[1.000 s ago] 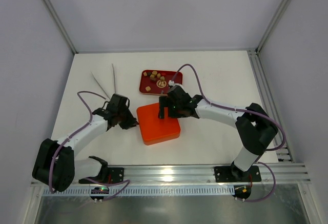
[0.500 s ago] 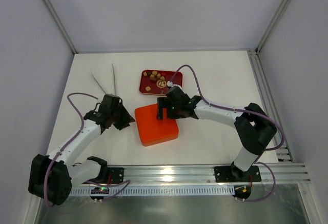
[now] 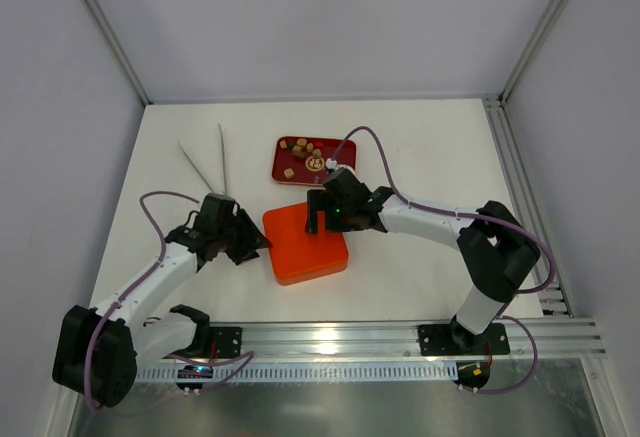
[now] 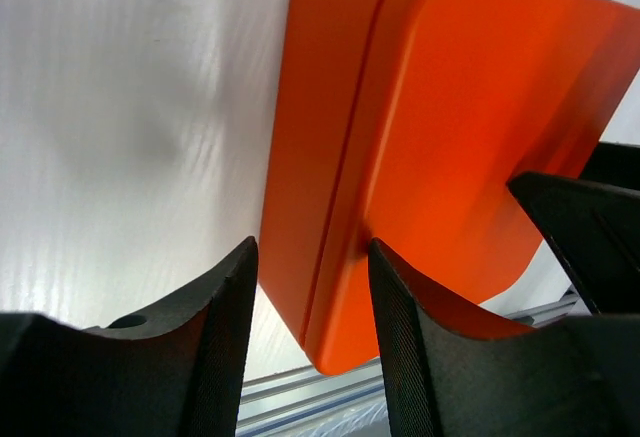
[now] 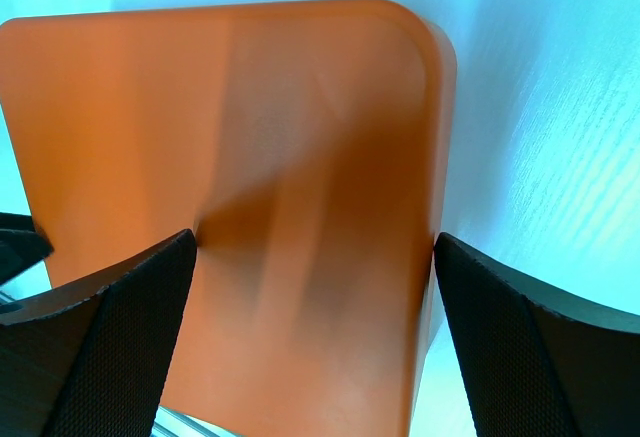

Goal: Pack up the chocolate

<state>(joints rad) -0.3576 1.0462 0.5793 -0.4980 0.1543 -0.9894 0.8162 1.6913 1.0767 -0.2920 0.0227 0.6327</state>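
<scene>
The chocolate [image 3: 315, 161] lies in a shallow dark red tray [image 3: 337, 145] on the far side of the white table [image 3: 430, 147], just beyond the orange box [image 3: 303, 247]. The pieces form a loose scatter. It runs from the tray's far left corner towards its right half, along the tray's long axis, which goes left to right with a slight tilt. Each piece is too small for us to tell which way it faces.

The box sits between the two arms, turned a little off square to the table edge, with its lid [image 4: 470, 117] on. The left gripper [image 3: 258, 245] points at the box's left side with its jaws apart and nothing held. The right gripper [image 3: 317, 219] hangs over the box's far edge, its jaws spread wide.

Only the top view shows the chocolate, the tray and two thin pale sticks [image 3: 221, 157] lying in a V to the left of the tray. The left wrist view shows what the top view does not: the seam where the lid overhangs the box wall, lined up with the gap between that gripper's fingers [image 4: 225, 347]. The right wrist view shows the lid spanning almost the whole space between its fingers [image 5: 520, 357]. We cannot tell from it whether they press on the lid.
</scene>
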